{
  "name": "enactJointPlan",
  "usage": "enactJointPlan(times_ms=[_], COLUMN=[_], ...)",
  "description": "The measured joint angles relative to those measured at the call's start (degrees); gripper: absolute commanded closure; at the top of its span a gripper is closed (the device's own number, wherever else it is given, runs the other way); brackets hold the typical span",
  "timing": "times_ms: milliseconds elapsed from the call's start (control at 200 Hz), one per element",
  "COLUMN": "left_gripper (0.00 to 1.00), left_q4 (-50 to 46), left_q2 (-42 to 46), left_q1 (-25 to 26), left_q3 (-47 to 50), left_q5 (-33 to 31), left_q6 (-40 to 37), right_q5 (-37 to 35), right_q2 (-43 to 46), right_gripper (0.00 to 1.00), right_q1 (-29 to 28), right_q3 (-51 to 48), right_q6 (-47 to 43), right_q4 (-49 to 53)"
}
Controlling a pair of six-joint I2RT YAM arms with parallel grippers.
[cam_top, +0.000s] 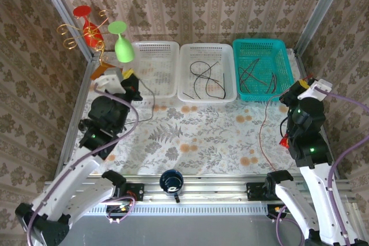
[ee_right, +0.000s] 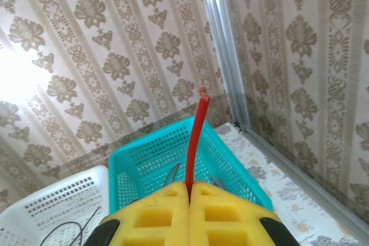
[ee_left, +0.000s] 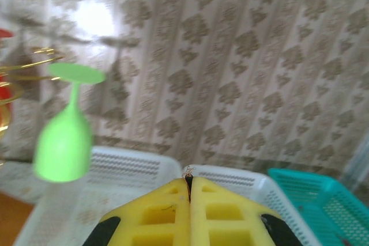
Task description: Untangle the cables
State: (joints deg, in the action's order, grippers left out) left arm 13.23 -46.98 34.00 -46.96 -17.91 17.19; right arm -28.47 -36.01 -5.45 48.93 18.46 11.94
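Observation:
My right gripper (ee_right: 189,185) is shut on a red cable (ee_right: 196,136), whose cut end sticks up past the yellow fingertips. In the top view that red cable (cam_top: 263,136) hangs from the right gripper (cam_top: 297,90) down across the table's right side. My left gripper (ee_left: 189,181) is shut on a thin dark cable (ee_left: 188,172), with a frayed copper tip showing between the pads. Seen from above, the left gripper (cam_top: 131,84) hovers at the left edge of the left white basket (cam_top: 154,47). Black cables (cam_top: 204,76) lie in the middle white basket. Dark red and black cables (cam_top: 259,76) lie in the teal basket (cam_top: 260,43).
A green wine glass (cam_top: 121,44) and a red one (cam_top: 85,24) hang on a gold rack at the back left, close to my left gripper. A dark cup (cam_top: 171,181) sits at the near edge. Metal frame posts and patterned walls enclose the floral tabletop (cam_top: 196,136).

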Motion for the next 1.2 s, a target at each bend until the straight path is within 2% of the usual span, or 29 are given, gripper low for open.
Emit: enactJointPlan(times_ms=[535,900,1200], left_gripper=[1.00,1.00,1.00], left_q4=[16.0,23.0,25.5], left_q2=[-27.6,-45.5,-62.1], left_q1=[2.7,3.8,3.8], left_q3=[-23.2,-46.9,-72.1], left_q5=[9.2,13.9,15.0], left_q6=[3.5,2.7,1.9], right_q5=[6.1,6.5,6.7], right_q2=[-2.5,-3.2,-3.5], right_gripper=[1.00,1.00,1.00], right_q1=[0.0,0.0,0.0], right_q3=[0.0,0.2,1.4], right_q6=[3.5,4.1,4.0], right_q4=[0.0,0.0,-0.1])
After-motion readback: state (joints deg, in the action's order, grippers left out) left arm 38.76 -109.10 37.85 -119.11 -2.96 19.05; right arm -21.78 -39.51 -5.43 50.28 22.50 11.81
